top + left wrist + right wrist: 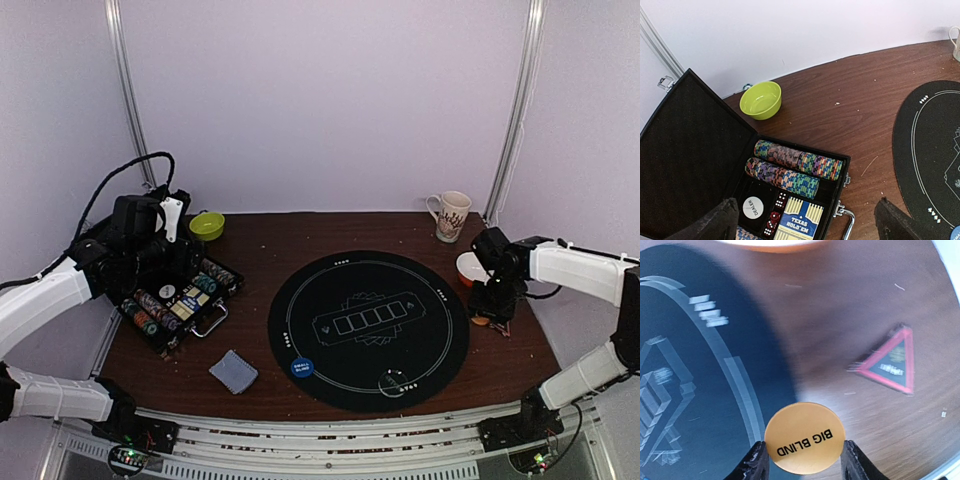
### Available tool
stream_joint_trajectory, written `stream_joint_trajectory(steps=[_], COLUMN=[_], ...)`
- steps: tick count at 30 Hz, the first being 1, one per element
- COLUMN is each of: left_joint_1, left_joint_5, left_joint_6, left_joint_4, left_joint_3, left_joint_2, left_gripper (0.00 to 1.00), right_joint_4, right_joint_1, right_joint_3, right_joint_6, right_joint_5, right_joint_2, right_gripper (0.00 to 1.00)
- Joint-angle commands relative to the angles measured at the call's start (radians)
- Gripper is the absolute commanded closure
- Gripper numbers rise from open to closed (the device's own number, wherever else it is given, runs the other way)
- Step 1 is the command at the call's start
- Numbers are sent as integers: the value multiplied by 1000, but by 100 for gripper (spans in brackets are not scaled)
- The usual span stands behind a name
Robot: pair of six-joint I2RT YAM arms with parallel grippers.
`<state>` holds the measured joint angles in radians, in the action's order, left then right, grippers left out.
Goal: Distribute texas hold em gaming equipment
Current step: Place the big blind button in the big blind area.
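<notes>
My right gripper (805, 464) is shut on an orange "BIG BLIND" button disc (805, 436), one finger (756, 466) on each side of its rim. It hangs over the right edge of the black round poker mat (430, 300), and the disc (481, 321) barely shows from above. A blue button disc (301, 367) and a clear disc (395, 383) lie on the mat's near part. A grey-blue folded cloth (233, 371) lies on the table. My left gripper (807, 222) stands open above the open black case (690, 150) of striped poker chips (790, 165).
The case also holds a white "DEALER" button (753, 207), red dice (774, 217) and a blue card box (801, 222). A green bowl (207, 225) stands at back left, a patterned mug (452, 215) at back right, and a red-and-white bowl (466, 268) beside my right arm. A red triangle sticker (890, 362) is on the table.
</notes>
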<state>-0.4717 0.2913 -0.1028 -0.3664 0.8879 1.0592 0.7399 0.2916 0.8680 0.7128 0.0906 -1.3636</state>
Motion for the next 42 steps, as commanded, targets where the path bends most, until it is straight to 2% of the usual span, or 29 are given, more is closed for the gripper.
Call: stream_joint_trajectory(steps=[1,8,13,17,19,22,27,33,42], left_joint_1=[8,8,8,9,7,8,8,8,9], left_joint_5=[-3,-1,-6,-10,-15,-17,-18,-15,-7], left_joint_6=[11,10,11,12,13,13,13,18,19], left_joint_4=[44,46,44,42,41,42,41,38,37], left_joint_3=[0,-6,-6,-4,-5,-8,-7,-6,-7], left_joint_2=[-6,-4,12,20,21,24,34,50,59], left_gripper=[2,2,2,2,2,2,2,2,2], right_joint_4=[21,-15,39,47,51,34,-38,-50,-73], right_joint_1=[159,409,490,434,361,266,160,123,82], right_joint_3=[139,466,637,598,547,462,385,393,405], right_joint_6=[74,95,81,57,28,-4,-49,-96,-127], right_joint_5=[17,19,24,41,41,47,6,-8,-30], right_joint_2=[-47,-291,-451,-432,-407,-381,-404,-484,-571], right_gripper=[58,58,54,49,42,26,18,16,28])
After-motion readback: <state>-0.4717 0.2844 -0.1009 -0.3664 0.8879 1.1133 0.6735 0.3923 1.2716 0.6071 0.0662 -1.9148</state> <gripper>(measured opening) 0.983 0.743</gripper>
